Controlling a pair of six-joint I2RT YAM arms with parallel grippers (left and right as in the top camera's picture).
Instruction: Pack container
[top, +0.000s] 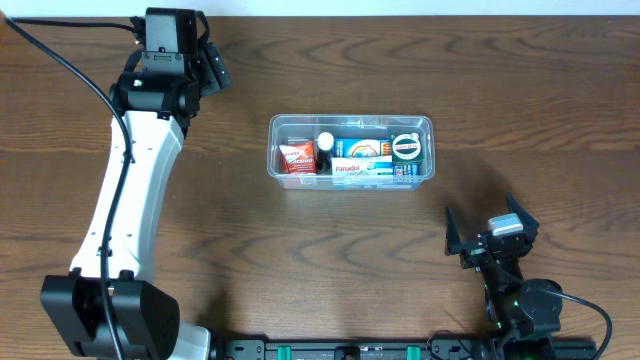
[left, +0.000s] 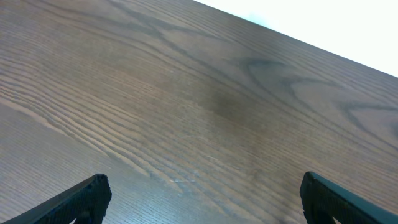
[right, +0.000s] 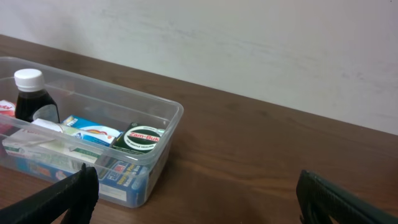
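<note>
Overhead showed the container (top: 350, 117) packed mid-frame; left gripper (top: 210, 62) upper left and right gripper (top: 487, 226) lower right both gaped wide, empty. Any withdrawal should avoid its rim.

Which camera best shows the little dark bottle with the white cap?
The right wrist view: the bottle stands upright in the container, seen side-on. Overhead shows mainly its cap. The left wrist view misses it.

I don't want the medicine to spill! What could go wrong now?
The dark bottle with a white cap stands upright in the clear plastic rectangular container; a bump might topple it. The open right gripper sits nearby, facing the container, so a low forward move could shove it across the wooden table. The open left gripper is fairly near too.
</note>
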